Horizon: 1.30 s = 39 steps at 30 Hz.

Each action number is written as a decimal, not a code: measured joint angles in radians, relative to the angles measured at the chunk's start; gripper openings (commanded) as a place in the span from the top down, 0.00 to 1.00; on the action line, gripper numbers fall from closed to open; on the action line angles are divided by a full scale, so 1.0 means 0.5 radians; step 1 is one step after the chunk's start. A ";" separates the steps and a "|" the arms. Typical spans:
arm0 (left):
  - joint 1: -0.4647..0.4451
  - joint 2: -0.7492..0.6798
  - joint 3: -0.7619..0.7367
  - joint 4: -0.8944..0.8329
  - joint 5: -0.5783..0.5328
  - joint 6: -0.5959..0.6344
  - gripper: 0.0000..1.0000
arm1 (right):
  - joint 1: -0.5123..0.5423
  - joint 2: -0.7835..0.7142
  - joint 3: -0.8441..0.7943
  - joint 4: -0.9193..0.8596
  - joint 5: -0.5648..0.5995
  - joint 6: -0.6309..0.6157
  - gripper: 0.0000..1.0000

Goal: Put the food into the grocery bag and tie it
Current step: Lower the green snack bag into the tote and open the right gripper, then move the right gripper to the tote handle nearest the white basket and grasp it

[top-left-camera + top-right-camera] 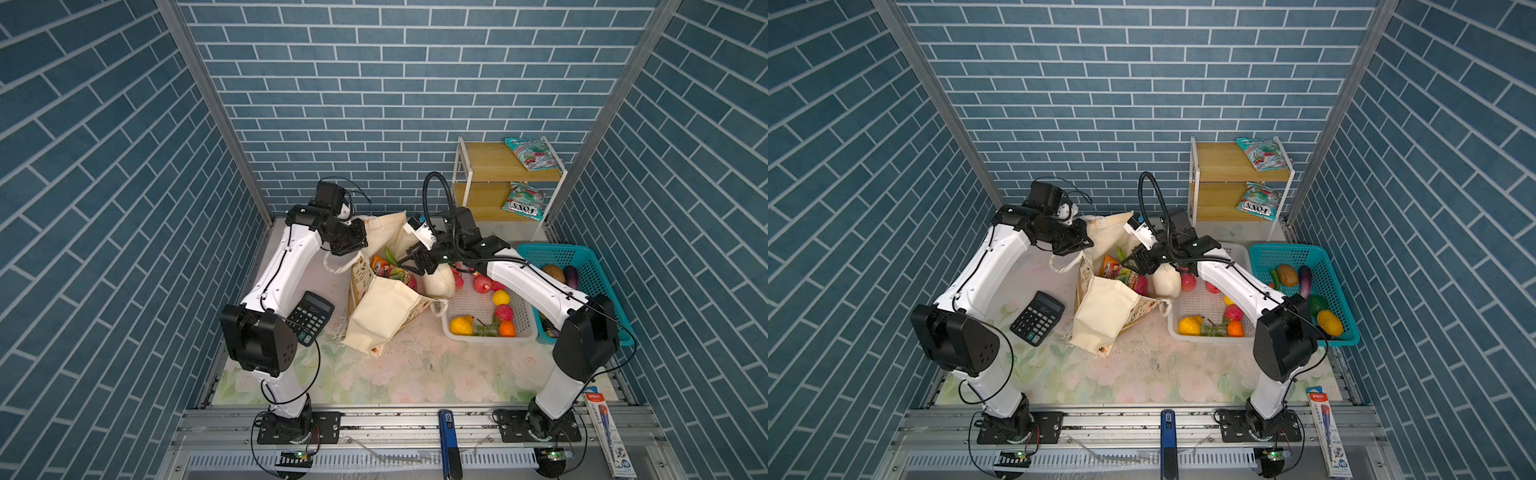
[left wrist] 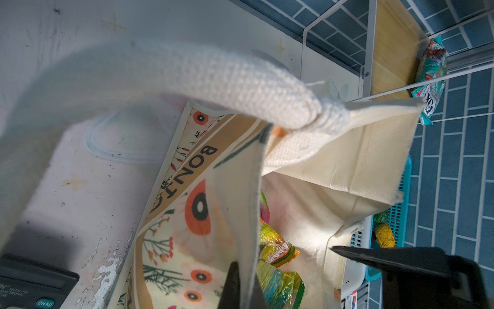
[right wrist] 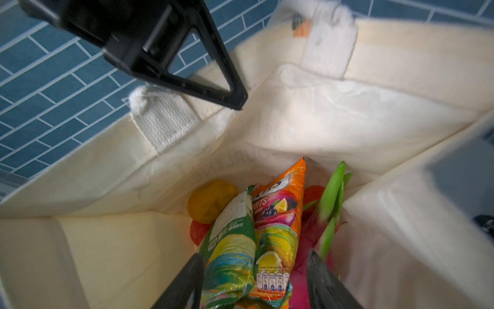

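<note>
The grocery bag [image 1: 382, 316] stands open-mouthed in the middle of the bench [image 1: 415, 374], between a black calculator [image 1: 309, 318] on its left and a white basket [image 1: 446, 328] on its right. Inside it, a green snack packet [image 3: 232, 240] and an orange snack packet [image 3: 280, 214] stand side by side. A magenta dragon fruit [image 3: 307, 240] with green tips lies against them, and a yellow round fruit [image 3: 211, 200] sits deeper down.

The right pincer [image 3: 255, 256] hangs over the bag's mouth with its jaws well apart. The lower ends of both packets show between its fingers, and there is a gap on the orange packet's side. From the wrist view I cannot tell whether the other finger touches the green packet. It grips nothing.

The left pincer [image 2: 244, 281] is clamped together on the bag's printed left wall near the rim, with the cream cloth passing between its dark fingers. A thick rope handle [image 2: 213, 77] arches just beside it.

More round fruits [image 1: 503, 312] lie in the white basket. A teal basket [image 1: 598, 266] sits just beyond it, and a small wooden shelf [image 1: 490, 166] stands at the back.
</note>
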 measured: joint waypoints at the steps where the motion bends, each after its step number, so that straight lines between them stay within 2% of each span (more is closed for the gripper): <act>1: 0.000 0.000 0.000 0.000 -0.002 0.001 0.95 | -0.008 -0.057 0.000 -0.003 0.043 0.003 0.36; 6: 0.000 0.000 0.000 0.000 -0.007 0.004 0.96 | -0.078 -0.359 0.000 -0.022 0.331 0.134 0.42; 9: 0.000 0.001 0.000 0.000 -0.008 0.003 0.95 | -0.179 -0.528 -0.054 -0.050 0.520 0.323 0.48; 13: 0.000 0.001 0.000 0.000 -0.019 0.002 0.95 | -0.262 -0.702 -0.317 -0.098 0.703 0.640 0.51; 19: 0.000 0.001 0.000 0.001 -0.022 -0.004 0.95 | -0.253 -0.731 -0.737 -0.184 0.714 1.015 0.53; 27: 0.000 0.000 -0.014 0.009 -0.022 -0.009 0.95 | -0.248 -0.722 -0.978 -0.140 0.690 1.178 0.56; 30: 0.000 0.000 -0.037 0.032 -0.022 -0.009 0.95 | -0.248 -0.650 -0.980 -0.077 0.629 1.195 0.66; 34: 0.000 -0.007 -0.048 0.047 -0.023 -0.009 0.95 | -0.243 -0.495 -0.914 -0.073 0.542 1.183 1.00; 39: 0.000 -0.062 -0.085 0.050 -0.065 -0.038 0.96 | -0.199 -0.412 -0.511 -0.269 0.504 1.050 1.00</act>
